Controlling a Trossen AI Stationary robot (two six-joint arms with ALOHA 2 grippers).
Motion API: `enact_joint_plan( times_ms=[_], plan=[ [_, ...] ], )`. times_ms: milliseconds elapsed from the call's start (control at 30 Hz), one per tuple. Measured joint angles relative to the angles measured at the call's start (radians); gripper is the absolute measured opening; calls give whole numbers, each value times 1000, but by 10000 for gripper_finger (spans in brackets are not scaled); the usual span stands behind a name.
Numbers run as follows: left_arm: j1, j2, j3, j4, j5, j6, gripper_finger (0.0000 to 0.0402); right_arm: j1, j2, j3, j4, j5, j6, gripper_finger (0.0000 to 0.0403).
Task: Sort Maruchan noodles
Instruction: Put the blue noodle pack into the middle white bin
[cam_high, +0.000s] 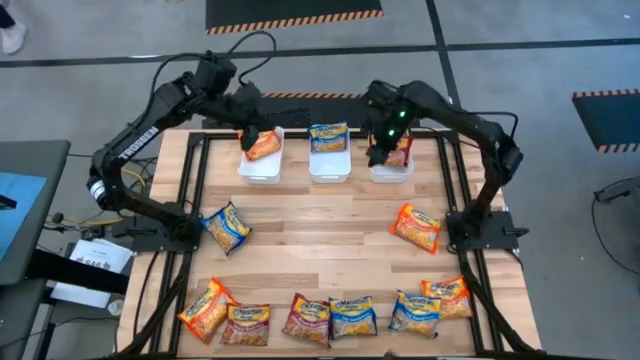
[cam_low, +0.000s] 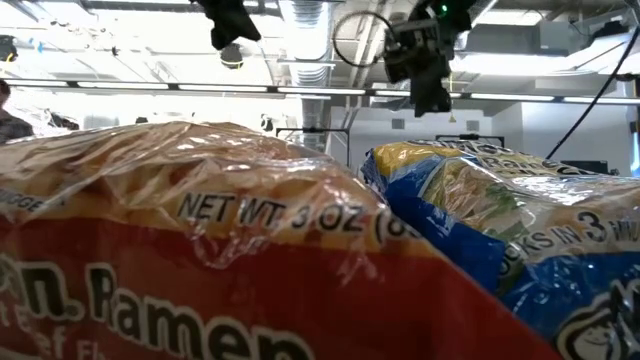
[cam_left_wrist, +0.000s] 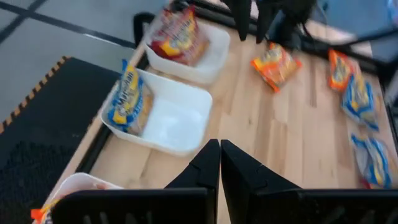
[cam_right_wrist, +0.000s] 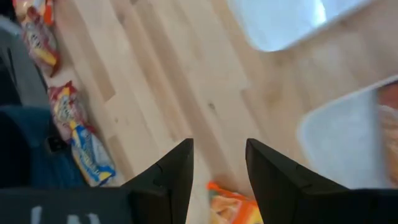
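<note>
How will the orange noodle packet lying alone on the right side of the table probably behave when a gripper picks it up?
The orange packet looks flat with a glossy, crinkled wrapper, so it may slip between the fingers. It is probably light for its size. The wrapper edges likely flex, and the noodle block inside may crack if squeezed hard.
</note>
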Motion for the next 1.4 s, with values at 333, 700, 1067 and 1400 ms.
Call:
enact_joint_plan(
  times_ms=[333,700,1067,1400],
  plan=[
    [-68,-17,39,-299,277,117,0,295,-8,-1,0,4,35,171],
    [-92,-228,-300,-119,295,-58,0,406,-8,-2,17,113,122,171],
    [-186,-391,-513,238,163,-372,0,448,-34,-227,42,-49,73,171],
    [-304,-350,-526,293,206,-477,0,608,-39,-323,114,-74,128,171]
  ],
)
